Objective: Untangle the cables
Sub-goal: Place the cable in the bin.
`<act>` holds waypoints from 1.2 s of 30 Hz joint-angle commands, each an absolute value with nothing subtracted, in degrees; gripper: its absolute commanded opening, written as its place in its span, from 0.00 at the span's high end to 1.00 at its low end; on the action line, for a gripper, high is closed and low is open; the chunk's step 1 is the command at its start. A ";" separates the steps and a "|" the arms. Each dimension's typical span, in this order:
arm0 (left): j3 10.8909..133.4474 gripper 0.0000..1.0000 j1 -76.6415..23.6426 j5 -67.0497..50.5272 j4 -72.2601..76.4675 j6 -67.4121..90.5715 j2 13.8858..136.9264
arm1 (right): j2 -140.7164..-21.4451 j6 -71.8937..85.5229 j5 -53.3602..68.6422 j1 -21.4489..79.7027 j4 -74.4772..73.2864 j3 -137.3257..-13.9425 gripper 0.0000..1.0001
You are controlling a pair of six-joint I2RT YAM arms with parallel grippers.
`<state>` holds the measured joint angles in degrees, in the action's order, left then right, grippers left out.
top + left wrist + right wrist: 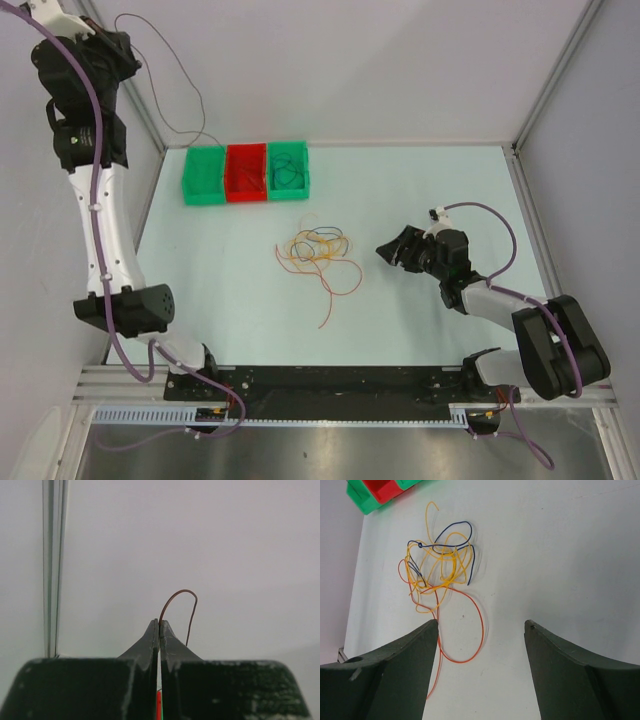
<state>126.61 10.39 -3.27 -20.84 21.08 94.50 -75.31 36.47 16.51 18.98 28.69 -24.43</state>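
Sorting: left gripper fingers pinch one dark cable above the bins; right gripper fingers wide. Likely next: bin it.

Brightness: high, even, diffuse in all three views.
Shadows: faint, soft, just right of the cables in the right wrist view.
Glare: dull sheen on the metal strip, bottom of the top view.
Focus: left gripper fingers dark, slightly soft, lower frame.

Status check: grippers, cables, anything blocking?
Left gripper shut on one wire, raised high. Right gripper open, beside tangle. Nothing between them.
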 commanded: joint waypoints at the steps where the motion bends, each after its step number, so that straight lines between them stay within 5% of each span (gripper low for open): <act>1: 129.29 1.00 11.25 -0.79 -12.14 24.07 98.34 | -76.20 36.83 17.93 18.37 31.82 -24.79 0.25; 9: 129.64 1.00 11.25 2.90 -7.65 26.63 103.97 | -76.38 37.27 18.11 18.10 31.82 -24.87 0.25; 26: 106.97 1.00 11.25 1.58 -0.88 29.27 99.06 | -76.90 37.44 18.54 17.67 31.99 -24.87 0.26; 36: 118.02 1.00 6.07 4.04 -6.41 23.38 100.45 | -76.82 37.53 18.63 17.58 31.90 -24.87 0.26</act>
